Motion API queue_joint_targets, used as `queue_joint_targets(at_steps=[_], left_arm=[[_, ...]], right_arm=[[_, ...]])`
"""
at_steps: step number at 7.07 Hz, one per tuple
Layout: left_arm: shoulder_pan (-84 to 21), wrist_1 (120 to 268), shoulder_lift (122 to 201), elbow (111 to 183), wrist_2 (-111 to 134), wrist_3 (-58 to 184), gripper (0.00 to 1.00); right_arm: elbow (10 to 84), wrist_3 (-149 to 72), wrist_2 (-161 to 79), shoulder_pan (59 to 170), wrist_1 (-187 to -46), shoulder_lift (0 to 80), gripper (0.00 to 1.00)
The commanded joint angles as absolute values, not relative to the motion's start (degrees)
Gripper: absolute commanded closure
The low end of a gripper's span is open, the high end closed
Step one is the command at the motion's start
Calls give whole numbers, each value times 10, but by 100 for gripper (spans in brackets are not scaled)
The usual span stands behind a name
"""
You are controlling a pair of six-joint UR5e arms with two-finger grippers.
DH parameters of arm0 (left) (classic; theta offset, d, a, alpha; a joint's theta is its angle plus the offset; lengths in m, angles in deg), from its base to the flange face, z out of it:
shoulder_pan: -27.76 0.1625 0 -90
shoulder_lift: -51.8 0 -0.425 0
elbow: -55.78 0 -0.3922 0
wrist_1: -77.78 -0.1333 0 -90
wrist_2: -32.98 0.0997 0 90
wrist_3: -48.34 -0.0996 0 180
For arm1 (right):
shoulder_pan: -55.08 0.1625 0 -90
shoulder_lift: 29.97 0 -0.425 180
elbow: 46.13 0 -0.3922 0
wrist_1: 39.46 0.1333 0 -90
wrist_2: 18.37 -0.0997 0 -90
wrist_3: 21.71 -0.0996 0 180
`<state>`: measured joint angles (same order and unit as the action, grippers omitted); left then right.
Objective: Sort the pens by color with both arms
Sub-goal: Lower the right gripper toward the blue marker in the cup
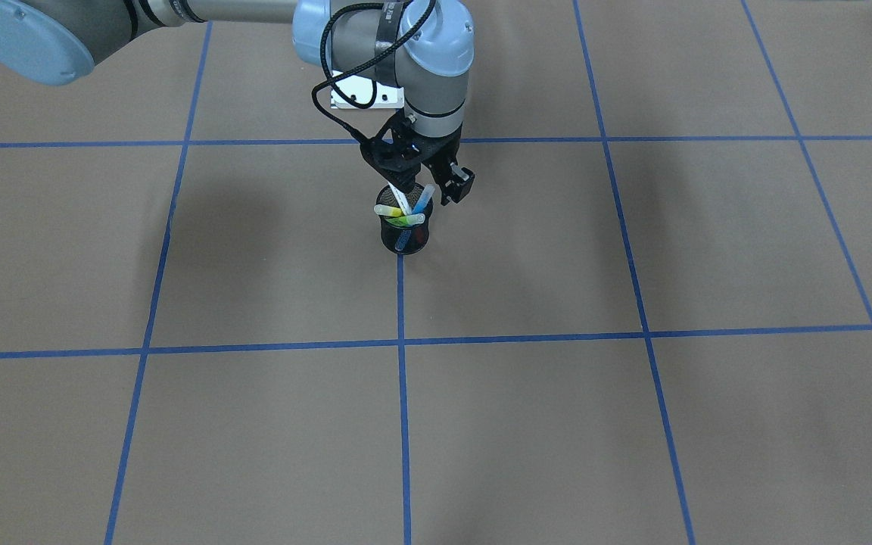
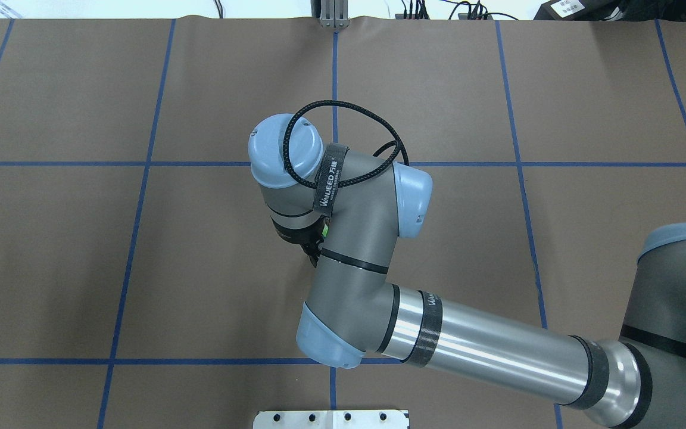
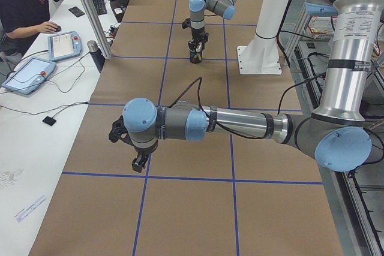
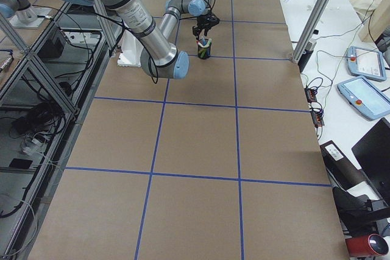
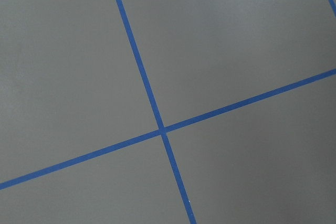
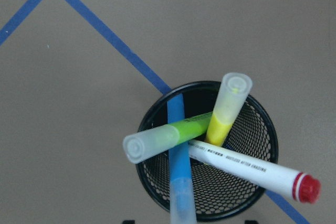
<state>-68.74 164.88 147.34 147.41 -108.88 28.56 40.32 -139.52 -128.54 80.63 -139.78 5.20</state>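
Right gripper (image 1: 426,184) over mesh cup (image 6: 252,129), jaws wide, empty. Four pens (image 6: 210,124) stand in cup, splayed; blue pen (image 6: 177,145) cap leans up toward gap between jaws, nearest. Left gripper (image 3: 129,143) well away from cup; jaws wide open.

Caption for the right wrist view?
Blue pen, green pen, yellow pen and red-capped white pen lean in a black mesh cup on a blue tape line.

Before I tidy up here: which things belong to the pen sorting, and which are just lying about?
Job: blue pen, green pen, yellow pen, white pen with red cap, black mesh cup, right gripper, left gripper.
Lying about: teach pendants on the side bench.
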Motion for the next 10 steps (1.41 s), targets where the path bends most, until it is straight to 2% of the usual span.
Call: queue_joint_targets(at_steps=[1,7,9,10], left_arm=[[-687,1649,1473,1477,-1088,286,1],[-687,1649,1465,1483,-1088,287,1],[-687,1649,1465,1482,-1088,287,1],[-687,1649,1465,1482,-1088,287,1]], right_arm=[[404,-1392,-1284,814,-1397,56,34],[406,-1408,-1283,800,-1395,60,34],[407,-1409,-1283,799,-1395,59,38],[408,-1409,-1283,799,-1395,59,44]])
